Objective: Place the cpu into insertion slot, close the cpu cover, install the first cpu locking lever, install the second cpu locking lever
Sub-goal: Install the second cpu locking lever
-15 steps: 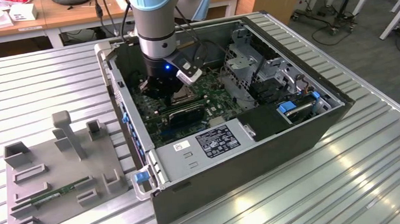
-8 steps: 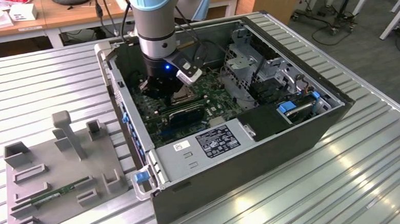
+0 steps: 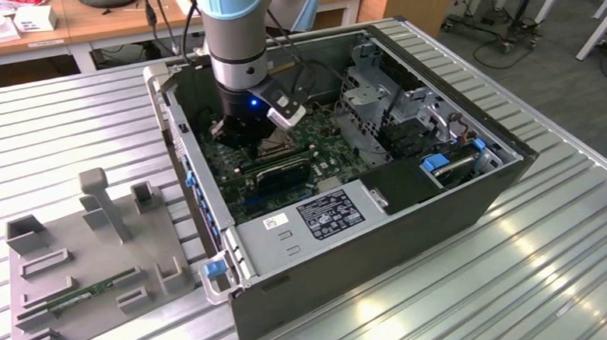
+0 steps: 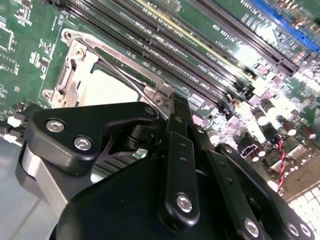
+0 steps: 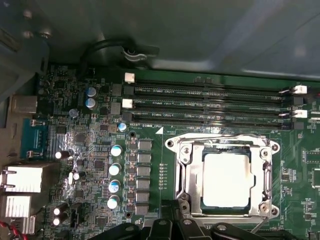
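The cpu (image 5: 226, 180) (image 4: 102, 87) lies flat in the insertion slot (image 3: 274, 146) on the green motherboard (image 5: 90, 150). The silvery cpu cover (image 5: 187, 170) (image 4: 75, 70) is down around it, and the chip's pale metal top shows through the window. A thin wire locking lever (image 5: 220, 136) (image 4: 115, 70) runs along the cover's edge beside the memory slots. The end of another lever (image 5: 255, 227) pokes out near the gripper. My gripper (image 5: 180, 212) (image 4: 176, 112) (image 3: 242, 138) is shut, holds nothing, and sits at the socket's edge by the cover's hinge.
Long black memory slots (image 5: 210, 102) lie beside the socket, and capacitors (image 5: 115, 170) stand on its other side. The case walls, a drive cage (image 3: 384, 111) and a power supply (image 3: 317, 216) hem in the arm. A grey fixture (image 3: 80, 267) holds a green memory stick (image 3: 86, 294).
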`<state>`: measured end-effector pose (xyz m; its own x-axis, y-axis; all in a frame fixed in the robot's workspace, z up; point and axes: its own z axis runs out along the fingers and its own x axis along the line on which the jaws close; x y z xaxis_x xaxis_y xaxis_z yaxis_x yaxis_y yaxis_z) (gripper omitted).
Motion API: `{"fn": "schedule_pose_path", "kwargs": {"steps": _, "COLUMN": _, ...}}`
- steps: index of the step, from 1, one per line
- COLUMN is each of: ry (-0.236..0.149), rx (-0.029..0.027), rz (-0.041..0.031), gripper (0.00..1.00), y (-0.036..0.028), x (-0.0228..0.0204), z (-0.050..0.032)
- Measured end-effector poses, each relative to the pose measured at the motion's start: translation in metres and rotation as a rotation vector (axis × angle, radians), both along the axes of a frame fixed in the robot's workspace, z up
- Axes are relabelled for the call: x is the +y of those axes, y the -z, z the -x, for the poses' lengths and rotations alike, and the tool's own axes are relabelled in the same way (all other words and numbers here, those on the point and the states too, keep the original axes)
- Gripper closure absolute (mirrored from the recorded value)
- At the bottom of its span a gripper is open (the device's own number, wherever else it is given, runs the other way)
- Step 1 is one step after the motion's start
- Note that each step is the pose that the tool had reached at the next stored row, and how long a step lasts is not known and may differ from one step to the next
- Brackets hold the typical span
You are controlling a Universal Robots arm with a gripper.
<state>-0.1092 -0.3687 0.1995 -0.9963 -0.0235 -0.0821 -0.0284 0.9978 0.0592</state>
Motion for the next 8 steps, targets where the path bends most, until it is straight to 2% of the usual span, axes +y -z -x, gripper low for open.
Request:
{"fn": "schedule_pose_path", "kwargs": {"steps": 6, "ry": 0.0, "rx": -0.0001, "rz": -0.0021, "gripper": 0.89, "y": 0.0, "x": 0.0, "z": -0.0001}}
{"fn": "schedule_pose_path", "kwargs": {"steps": 8, "ry": 0.0, "rx": 0.0, "rz": -0.0021, "gripper": 0.89, "y": -0.0027, "x": -0.0001, "z": 0.0}}
